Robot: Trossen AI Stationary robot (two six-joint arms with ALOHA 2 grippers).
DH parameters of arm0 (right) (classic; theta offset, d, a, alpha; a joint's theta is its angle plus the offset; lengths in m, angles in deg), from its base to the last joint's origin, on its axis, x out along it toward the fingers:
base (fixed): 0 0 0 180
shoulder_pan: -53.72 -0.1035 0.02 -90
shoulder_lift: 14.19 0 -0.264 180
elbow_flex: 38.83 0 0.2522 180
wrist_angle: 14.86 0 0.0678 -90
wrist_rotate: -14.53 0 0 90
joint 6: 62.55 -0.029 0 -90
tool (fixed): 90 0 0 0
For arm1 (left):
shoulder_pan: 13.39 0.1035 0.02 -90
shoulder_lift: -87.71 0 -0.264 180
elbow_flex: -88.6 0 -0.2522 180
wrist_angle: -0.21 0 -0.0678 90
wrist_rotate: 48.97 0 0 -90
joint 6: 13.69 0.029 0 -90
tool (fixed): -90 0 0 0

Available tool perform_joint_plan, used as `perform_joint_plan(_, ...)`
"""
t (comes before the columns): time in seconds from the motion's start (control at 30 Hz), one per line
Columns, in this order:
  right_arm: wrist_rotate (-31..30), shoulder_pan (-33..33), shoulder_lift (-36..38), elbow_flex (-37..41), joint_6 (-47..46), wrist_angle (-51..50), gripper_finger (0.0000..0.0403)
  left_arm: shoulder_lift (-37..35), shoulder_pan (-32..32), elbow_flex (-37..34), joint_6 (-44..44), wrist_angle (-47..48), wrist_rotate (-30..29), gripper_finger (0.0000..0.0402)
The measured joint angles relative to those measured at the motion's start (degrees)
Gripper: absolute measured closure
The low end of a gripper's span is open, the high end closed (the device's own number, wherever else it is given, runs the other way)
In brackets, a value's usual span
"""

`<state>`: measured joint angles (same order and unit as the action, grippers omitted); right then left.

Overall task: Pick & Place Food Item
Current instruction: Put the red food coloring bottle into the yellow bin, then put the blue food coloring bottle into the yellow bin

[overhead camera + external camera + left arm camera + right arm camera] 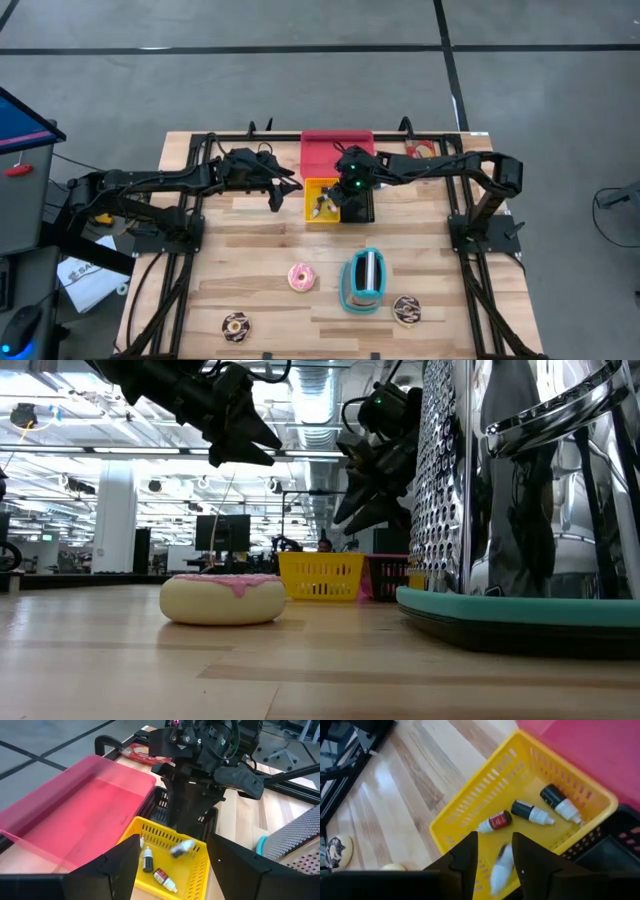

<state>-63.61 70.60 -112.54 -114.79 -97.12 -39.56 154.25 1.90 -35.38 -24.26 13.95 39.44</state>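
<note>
Right gripper (493,851) hovering over yellow basket (470,815) — jaws parting, small bottle (501,867) dropping between them. Left gripper (172,865) waiting beside basket, jaws released. Risk: bottle bouncing off rim onto worktop (250,235).

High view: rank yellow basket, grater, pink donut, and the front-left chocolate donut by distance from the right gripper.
From the right gripper, which hovers over the basket's right edge:
1. Yellow basket, directly beneath and just left.
2. Grater, toward the table's front.
3. Pink donut, front and slightly left; close to the grater's distance.
4. Chocolate donut, front-left corner.
</note>
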Motion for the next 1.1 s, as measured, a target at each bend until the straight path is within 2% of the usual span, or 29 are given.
perform_joint_plan(0.17, -0.92, 2.35, 2.33, 0.0, 0.35, -2.64, 0.0283, 0.0, 0.0, 0.0, 0.07, 0.03, -0.53, 0.0175)
perform_joint_plan(0.37, -5.64, 6.14, 11.79, 0.0, 7.92, -18.97, 0.0286, 0.0, 0.0, 0.0, 0.27, 0.37, -0.53, 0.0175)
perform_joint_plan(0.53, -10.1, 7.17, 21.28, 0.55, 28.05, -33.94, 0.0285, 0.0, 0.0, 0.0, 1.32, 0.41, -0.53, 0.0175)
perform_joint_plan(0.73, -14.59, 8.89, 28.26, 5.8, 56.26, -36.05, 0.0285, 0.0, 0.09, 0.0, 1.51, 0.45, -0.53, 0.0175)
perform_joint_plan(0.8, -14.75, 9.87, 28.25, 7.25, 65.74, -35.92, 0.0285, 0.0, 0.22, 0.0, 1.41, 0.45, -0.53, 0.0175)
perform_joint_plan(0.87, -15.07, 10.79, 27.23, 8.43, 71.21, -35.13, 0.0285, 0.0, 0.22, 0.0, 1.34, 0.43, -0.56, 0.0175)
perform_joint_plan(1.1, -14.67, 14.12, 19.73, 9.92, 72.99, -30.06, 0.0285, 0.0, 0.22, 0.0, 1.08, 0.45, -0.94, 0.0175)
